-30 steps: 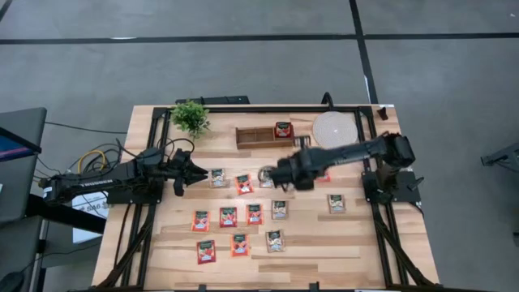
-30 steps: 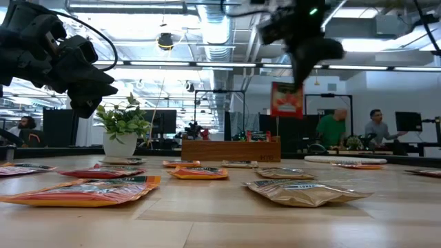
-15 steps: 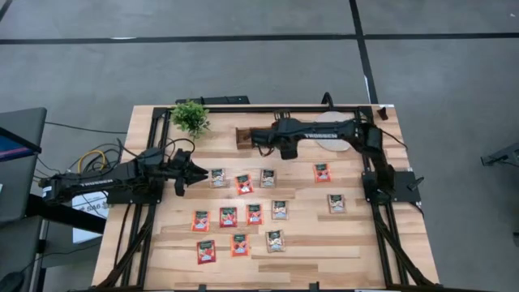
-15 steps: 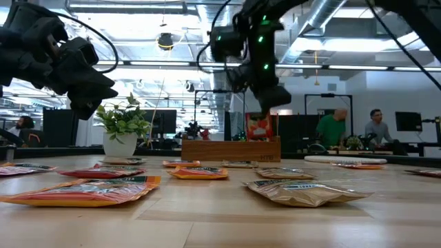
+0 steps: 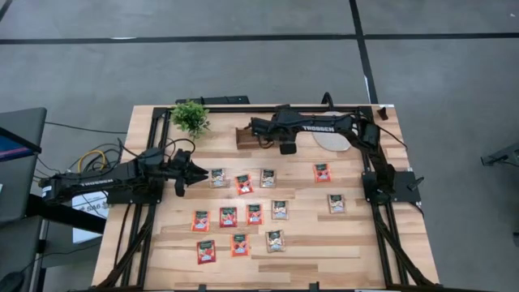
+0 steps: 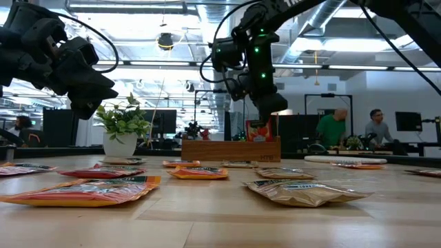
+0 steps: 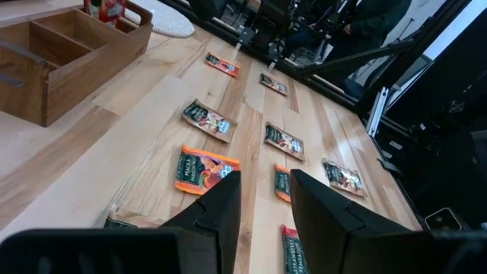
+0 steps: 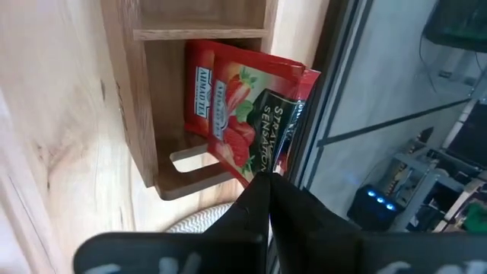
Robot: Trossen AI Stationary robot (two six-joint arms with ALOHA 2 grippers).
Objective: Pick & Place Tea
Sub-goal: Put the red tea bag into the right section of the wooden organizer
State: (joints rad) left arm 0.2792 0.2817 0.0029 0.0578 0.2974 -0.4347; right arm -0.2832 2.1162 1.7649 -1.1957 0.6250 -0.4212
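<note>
My right gripper (image 5: 284,141) is shut on a red tea sachet (image 8: 251,125) above the right end compartment of the brown wooden tray (image 5: 253,138) at the table's far side. In the low view the sachet (image 6: 258,129) hangs under the fingers, its lower edge about level with the tray's rim (image 6: 231,142). Another red sachet (image 8: 199,84) stands inside that compartment. Several red and pale sachets (image 5: 244,184) lie flat on the table's middle. My left gripper (image 5: 180,172) waits open at the table's left, raised, with nothing between its fingers (image 7: 264,199). My right gripper pinches the red sachet between its two fingers at its upper edge, beside the dark printed part (image 8: 275,144). The fingers slant down from above. The sachet hangs tilted below them, over the tray's end compartment; whether it touches the tray I cannot tell.
A small potted plant (image 5: 190,118) stands at the far left. A round pale disc (image 5: 331,142) lies right of the tray, partly under my right arm. Black frame rails run along the table's left, right and far edges. People show in the room beyond.
My right gripper has carried the red sachet from over the table's middle toward the far edge and leftward, to above the tray, and has come down a little. The sachet has stayed hanging below the shut fingers throughout.
</note>
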